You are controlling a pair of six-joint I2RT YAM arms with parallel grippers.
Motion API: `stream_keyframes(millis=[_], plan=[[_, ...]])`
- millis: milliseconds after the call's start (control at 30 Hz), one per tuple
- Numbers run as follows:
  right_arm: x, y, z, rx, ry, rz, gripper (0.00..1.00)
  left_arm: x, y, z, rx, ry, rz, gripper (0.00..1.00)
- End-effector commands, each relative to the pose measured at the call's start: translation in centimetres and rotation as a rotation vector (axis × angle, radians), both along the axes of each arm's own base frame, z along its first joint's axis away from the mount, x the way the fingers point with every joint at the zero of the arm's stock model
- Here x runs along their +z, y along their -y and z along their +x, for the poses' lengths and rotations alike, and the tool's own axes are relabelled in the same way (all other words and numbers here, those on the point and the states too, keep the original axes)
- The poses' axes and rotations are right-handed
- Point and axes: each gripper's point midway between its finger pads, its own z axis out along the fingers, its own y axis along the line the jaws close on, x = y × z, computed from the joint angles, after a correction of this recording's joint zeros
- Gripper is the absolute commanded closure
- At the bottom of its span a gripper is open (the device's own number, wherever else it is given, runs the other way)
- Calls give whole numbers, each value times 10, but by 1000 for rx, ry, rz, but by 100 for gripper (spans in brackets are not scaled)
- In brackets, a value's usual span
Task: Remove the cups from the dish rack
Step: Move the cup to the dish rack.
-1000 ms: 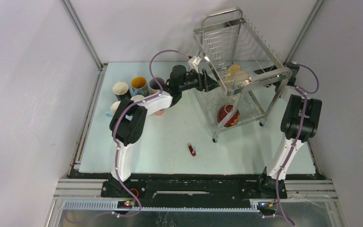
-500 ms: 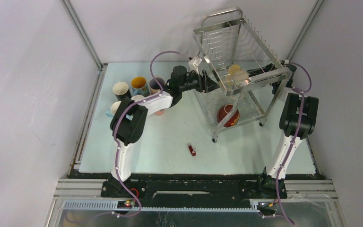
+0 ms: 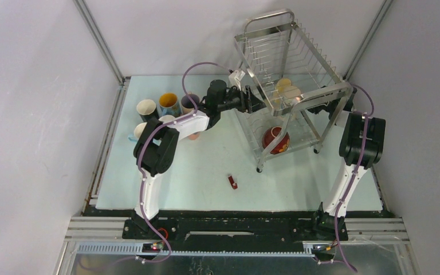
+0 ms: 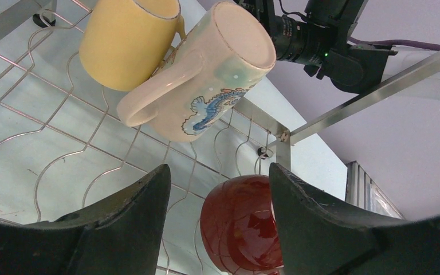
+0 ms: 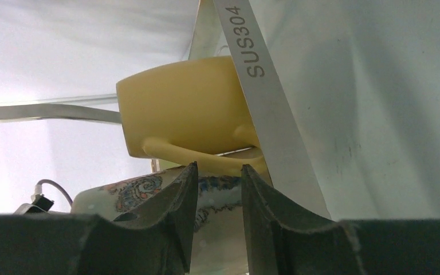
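The chrome wire dish rack (image 3: 321, 63) stands at the back right of the table. On its lower tier a yellow cup (image 4: 129, 43) and a cream patterned cup (image 4: 206, 80) lie against each other, and a dark red cup (image 3: 276, 139) sits on the same tier. My left gripper (image 4: 219, 172) has come in from the left under the upper tier and is open with nothing between its fingers. My right gripper (image 5: 217, 172) has come in from the right. Its jaws stand a narrow gap apart, right against the cream patterned cup (image 5: 132, 192) and just under the yellow cup's (image 5: 183, 109) handle. Whether they pinch anything does not show.
Several cups (image 3: 169, 104) stand grouped at the back left of the table, beside the left arm. A small dark red fragment (image 3: 232, 183) lies on the table (image 3: 206, 166) in front of the rack. A steel rack bar (image 5: 263, 97) crosses close to the right fingers.
My right arm has pushed further left into the rack toward the yellow and cream cups, and its jaws have narrowed a little. The left arm and the cups have not moved.
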Motion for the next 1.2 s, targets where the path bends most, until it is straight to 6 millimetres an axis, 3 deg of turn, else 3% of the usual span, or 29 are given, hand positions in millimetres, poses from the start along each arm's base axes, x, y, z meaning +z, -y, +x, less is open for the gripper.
stream_keyframes(millis=[0, 467, 800, 1167], plan=[[31, -19, -11, 79, 84, -58, 59, 29, 1, 10, -1, 93, -24, 30], [21, -35, -20, 195, 122, -9, 59, 24, -1, 12, 21, 89, 2, 27], [17, -67, -16, 323, 151, 9, 59, 19, -5, 18, 49, 87, 20, 24], [8, -85, -21, 399, 155, 20, 59, 16, -5, 19, 31, 111, 44, 22]])
